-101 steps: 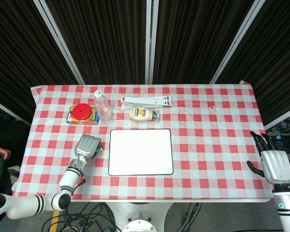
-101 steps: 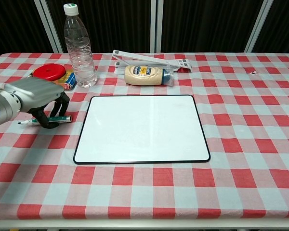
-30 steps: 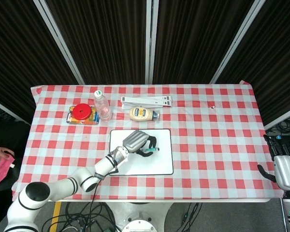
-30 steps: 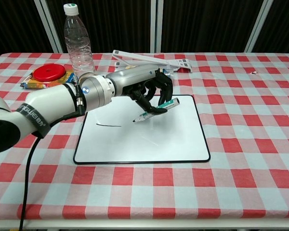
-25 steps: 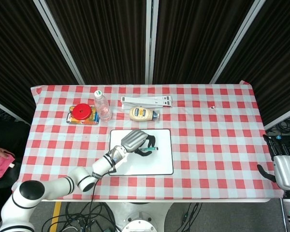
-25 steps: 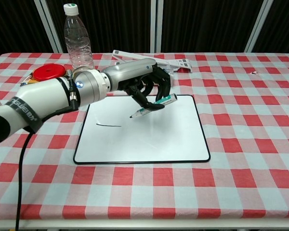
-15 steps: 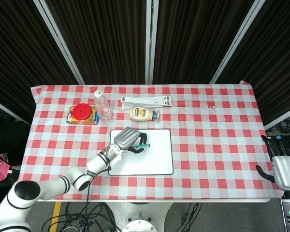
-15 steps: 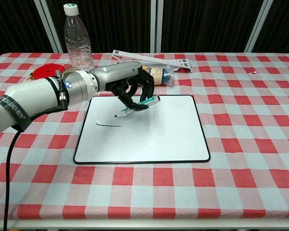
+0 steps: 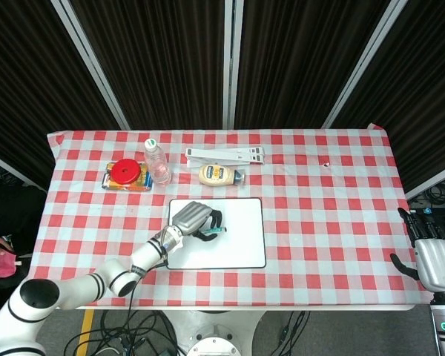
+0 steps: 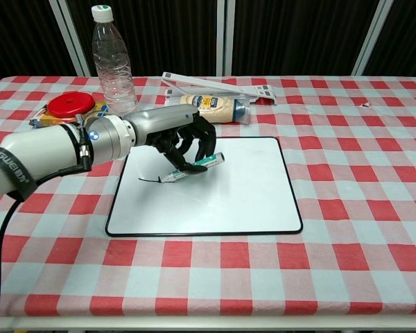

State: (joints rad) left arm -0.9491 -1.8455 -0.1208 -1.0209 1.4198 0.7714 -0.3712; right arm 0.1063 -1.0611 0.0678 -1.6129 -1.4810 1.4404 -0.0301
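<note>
Gripping the marker (image 10: pixel 191 168) between curled fingers, the left hand (image 10: pixel 182 143) sits over the left half of the whiteboard (image 10: pixel 236 201), with the pen tip lowered to the middle of the short black line (image 10: pixel 151 180). Half a second ago the same hand was higher and further right, tip clear of the board (a second ago it was near the board's middle). The marker lies tilted, cap end up toward the right. The right hand (image 9: pixel 435 261) hangs off the table's right edge, fingers apart and holding nothing, much as before. Behind the board stand the water bottle (image 10: pixel 114 66), the mayonnaise bottle (image 10: pixel 215 108) and the red lid (image 10: pixel 71 104).
</note>
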